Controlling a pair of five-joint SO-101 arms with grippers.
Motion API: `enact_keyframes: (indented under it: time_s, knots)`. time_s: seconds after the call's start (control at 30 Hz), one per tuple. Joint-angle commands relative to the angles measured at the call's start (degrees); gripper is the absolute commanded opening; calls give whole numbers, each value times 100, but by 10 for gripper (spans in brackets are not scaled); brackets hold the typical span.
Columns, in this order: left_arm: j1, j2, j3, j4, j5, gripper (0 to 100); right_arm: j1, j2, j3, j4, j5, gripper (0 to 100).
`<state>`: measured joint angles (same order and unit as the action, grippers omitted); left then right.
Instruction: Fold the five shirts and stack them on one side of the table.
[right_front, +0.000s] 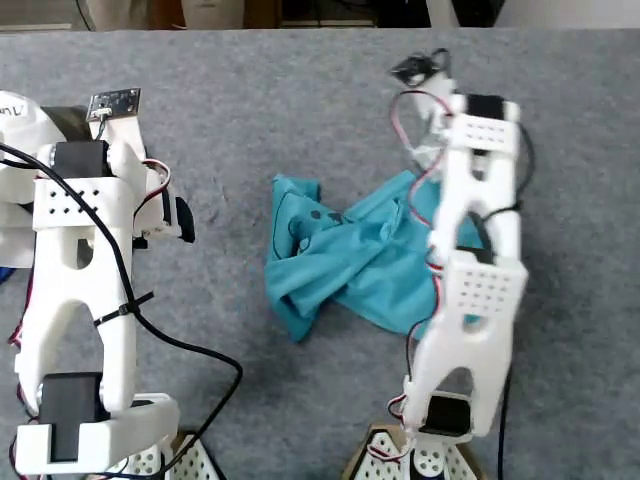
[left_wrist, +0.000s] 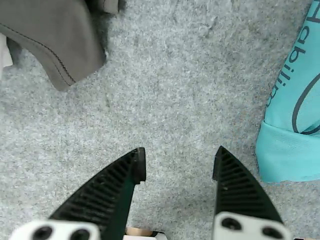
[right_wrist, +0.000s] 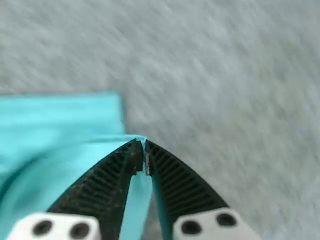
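A teal shirt (right_front: 350, 262) lies crumpled in the middle of the grey table. My right gripper (right_wrist: 145, 146) is shut on an edge of the teal shirt (right_wrist: 60, 125), at the cloth's far right corner by the right gripper (right_front: 432, 158) in the high view. My left gripper (left_wrist: 180, 152) hangs open over bare table, with nothing between its fingers. The teal shirt (left_wrist: 292, 125) lies a short way to one side of it. In the high view the left gripper (right_front: 183, 218) stands to the left of the shirt, apart from it.
A dark grey-brown shirt (left_wrist: 55, 30) lies beyond the left gripper. At the table's left edge, white cloth (right_front: 15, 115) and a dark piece (right_front: 65, 120) sit partly behind the left arm. Bare table (right_front: 250, 100) stretches across the far side.
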<state>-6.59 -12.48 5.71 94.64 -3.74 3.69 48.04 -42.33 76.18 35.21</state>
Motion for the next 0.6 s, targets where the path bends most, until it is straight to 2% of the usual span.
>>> enact_keyframes:
  time_s: [0.0,0.1,0.23,0.3,0.37,0.57]
  knots:
    - [0,-189,-35,44,26,224,-374,312,-945,158,-211,2]
    - [0,-198,-35,44,26,224,-470,699,-1464,466,-132,34]
    - [0,-163,-35,44,26,224,-505,848,-2343,1451,-105,232]
    - [0,-154,-35,44,26,224,-479,804,-2967,2092,167,303]
    - [0,-154,-35,44,26,224,-462,787,-3679,2646,334,299]
    - [0,-154,-35,44,26,224,-84,892,-4066,2541,123,184]
